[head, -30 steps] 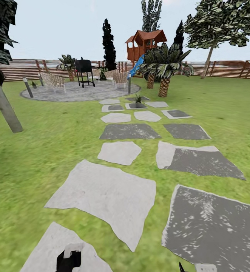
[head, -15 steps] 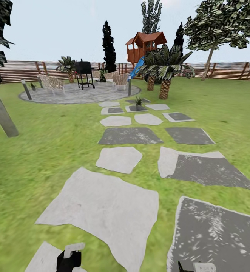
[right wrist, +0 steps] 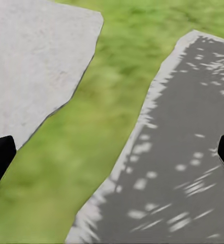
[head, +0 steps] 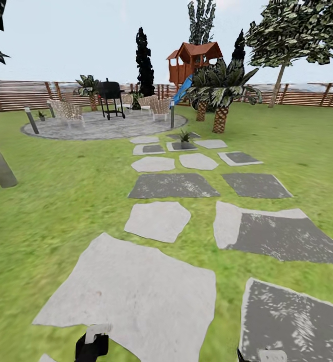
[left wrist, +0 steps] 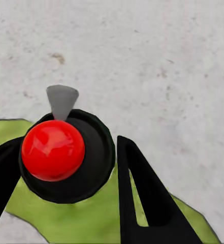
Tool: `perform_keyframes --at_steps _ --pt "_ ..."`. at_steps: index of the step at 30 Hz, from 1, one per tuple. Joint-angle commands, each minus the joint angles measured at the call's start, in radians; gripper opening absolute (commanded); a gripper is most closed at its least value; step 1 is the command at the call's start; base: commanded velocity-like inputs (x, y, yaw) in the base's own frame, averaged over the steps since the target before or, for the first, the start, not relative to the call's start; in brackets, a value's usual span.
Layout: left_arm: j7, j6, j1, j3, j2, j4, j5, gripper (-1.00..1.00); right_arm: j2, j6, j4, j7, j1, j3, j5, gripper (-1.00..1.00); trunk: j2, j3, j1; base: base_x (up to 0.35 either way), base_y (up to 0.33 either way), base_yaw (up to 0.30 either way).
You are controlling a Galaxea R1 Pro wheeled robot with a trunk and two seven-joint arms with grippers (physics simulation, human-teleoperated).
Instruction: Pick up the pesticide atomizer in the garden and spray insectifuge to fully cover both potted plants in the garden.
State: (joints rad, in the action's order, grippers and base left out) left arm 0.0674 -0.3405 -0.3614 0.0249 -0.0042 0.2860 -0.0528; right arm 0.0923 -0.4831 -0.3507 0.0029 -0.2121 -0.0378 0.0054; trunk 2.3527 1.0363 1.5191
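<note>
**Pesticide atomizer in the left gripper, on the stepping-stone path**

Pesticide atomizer [left wrist: 86,170] clamped between the fingers [left wrist: 142,203] of the left gripper [left wrist: 63,152]. Seen end-on in the left wrist view: round black body, glossy red ball, grey nozzle. Below it, a pale stepping stone [left wrist: 142,61] and a strip of grass.

Right gripper [right wrist: 113,152] released, fingers spread wide over lawn between a pale stone and a dark one.

One potted plant [head: 185,136] on a far stone of the path, near the palms [head: 219,95]. Another potted plant [head: 41,115] far left at the edge of the round patio [head: 103,128], beside a grey bollard light [head: 31,120]. On the patio, a black grill [head: 110,95] and woven chairs [head: 66,111]. Beyond, a slatted wooden fence [head: 307,93] and a red playhouse [head: 192,60].
</note>
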Motion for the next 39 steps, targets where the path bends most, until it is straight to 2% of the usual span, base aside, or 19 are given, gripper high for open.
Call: perform_keyframes --at_steps 1,16,39 --pt "-0.001 -0.003 -0.001 0.002 0.0 -0.001 -0.005 -1.0 0.0 -0.003 0.001 0.0 0.0 -0.002 0.001 1.0 0.0 0.001 0.0 0.339 0.0 0.0" --pt "-0.001 -0.003 0.0 0.001 0.0 -0.001 -0.005 -1.0 0.001 -0.002 0.004 0.003 0.0 -0.002 0.001 1.0 0.0 0.001 0.0 0.339 -0.032 0.0" --pt "-0.001 -0.003 -0.001 0.001 0.0 -0.001 -0.004 -1.0 0.001 -0.002 0.006 0.002 -0.001 -0.002 0.002 1.0 0.0 0.001 0.0 0.309 -0.127 0.0"
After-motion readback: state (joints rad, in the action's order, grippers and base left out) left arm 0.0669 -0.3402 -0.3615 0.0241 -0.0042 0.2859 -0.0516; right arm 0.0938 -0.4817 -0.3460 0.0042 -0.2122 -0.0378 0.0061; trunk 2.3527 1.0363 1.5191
